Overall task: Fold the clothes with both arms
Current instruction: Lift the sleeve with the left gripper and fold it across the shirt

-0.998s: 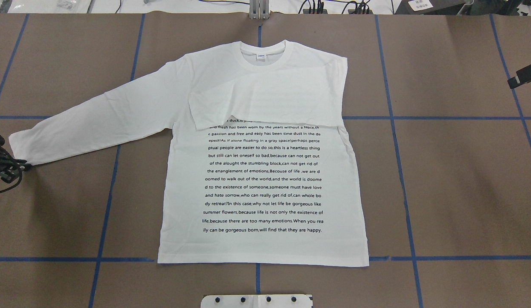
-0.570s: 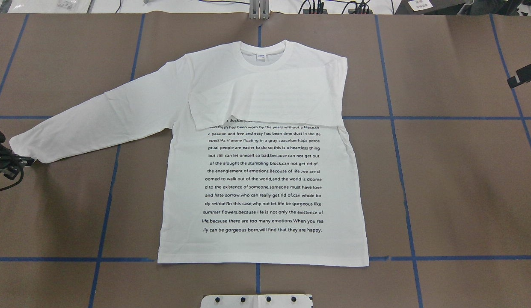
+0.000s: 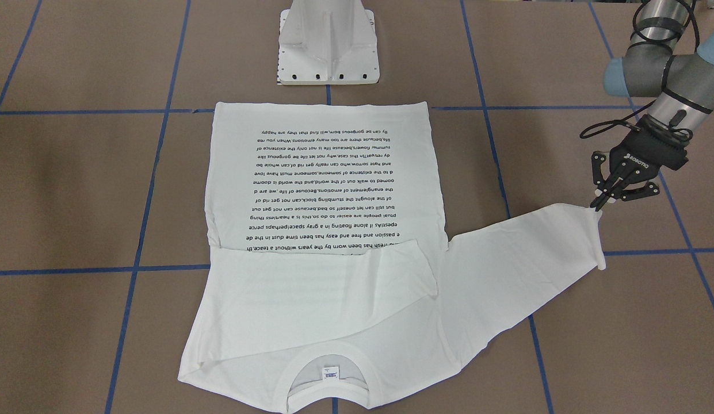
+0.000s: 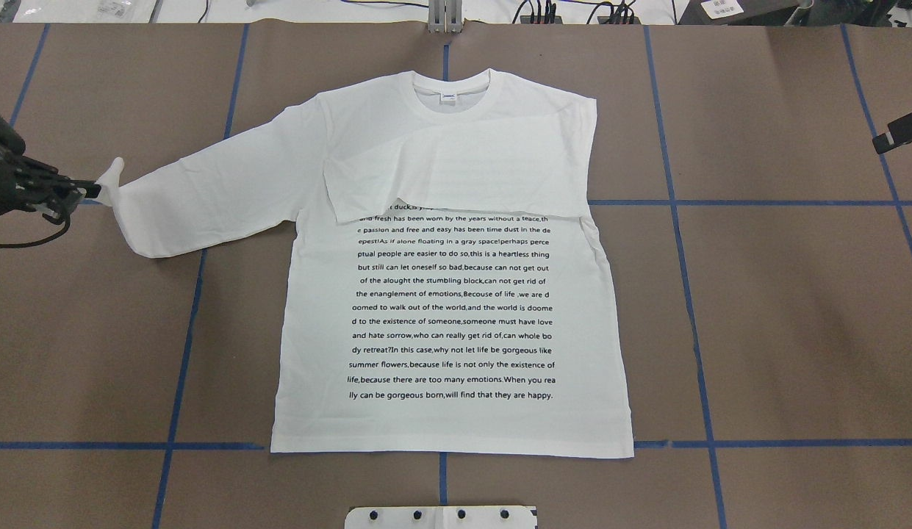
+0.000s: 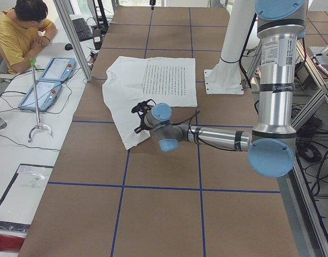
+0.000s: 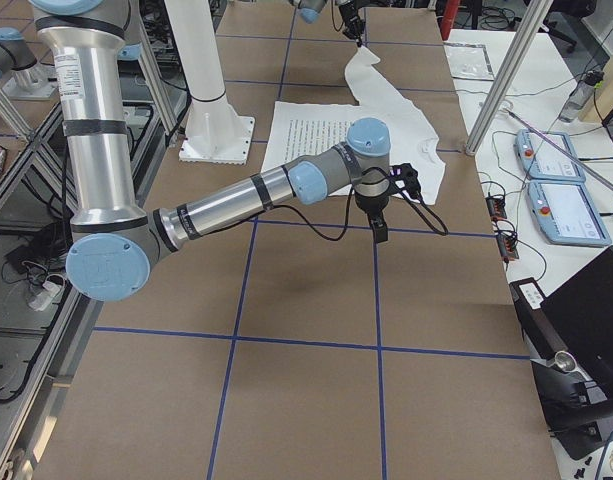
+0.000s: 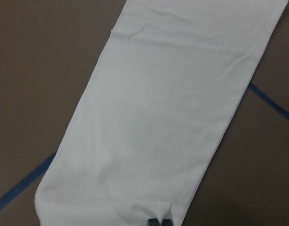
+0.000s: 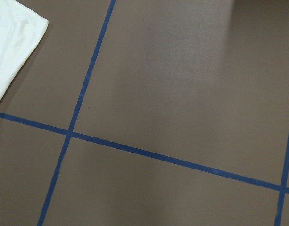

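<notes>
The left tool [image 4: 84, 192], clenched on the sleeve cuff [image 4: 115, 175], had lifted it from eight o'clock to nine, likely starting that sleeve's fold. The right tool was open.

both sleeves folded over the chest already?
No: the folded sleeve lies across the chest; the outstretched sleeve extends sideways, cuff pinched by the left gripper.

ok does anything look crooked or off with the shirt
Only mildly: the folded sleeve lies slanted across the T-shirt, its cuff end covering the top printed lines. The outstretched sleeve is pinched at the cuff by the left tool.
</notes>
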